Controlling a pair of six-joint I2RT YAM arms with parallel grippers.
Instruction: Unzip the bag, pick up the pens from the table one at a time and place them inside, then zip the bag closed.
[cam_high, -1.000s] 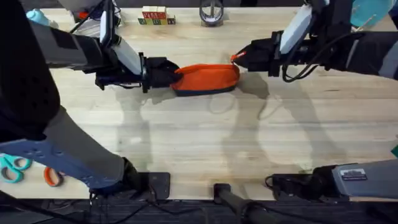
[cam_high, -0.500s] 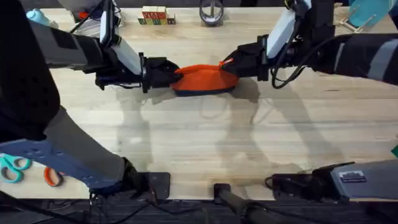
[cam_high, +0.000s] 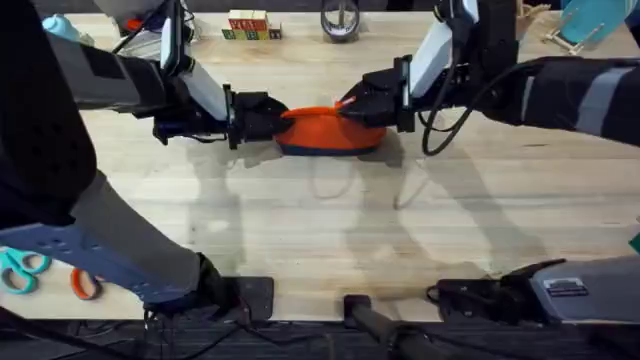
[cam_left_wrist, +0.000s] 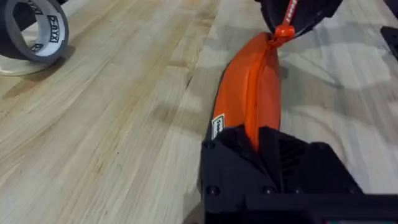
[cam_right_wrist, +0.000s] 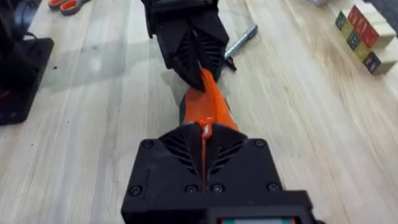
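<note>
**Both grippers clamped on the pouch**

On the wooden table (cam_high: 330, 230), toward twelve o'clock: orange pencil pouch (cam_high: 330, 127) with navy base, upright. At its nine o'clock end, pinched tight in the left gripper (cam_high: 272, 117). Near the middle of its top, orange zipper pull (cam_left_wrist: 284, 29) nipped between the closed fingers of the right gripper (cam_high: 348, 104). Beyond the pouch, silvery pen (cam_right_wrist: 241, 40) resting on the wood.

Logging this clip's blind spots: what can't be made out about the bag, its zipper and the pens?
- Bag interior and any pens inside: closed fabric hides them in every view.
- Zipper under the right gripper: fingers cover it in overhead and right wrist views.
- Silvery pen: partly behind the left gripper.
</note>
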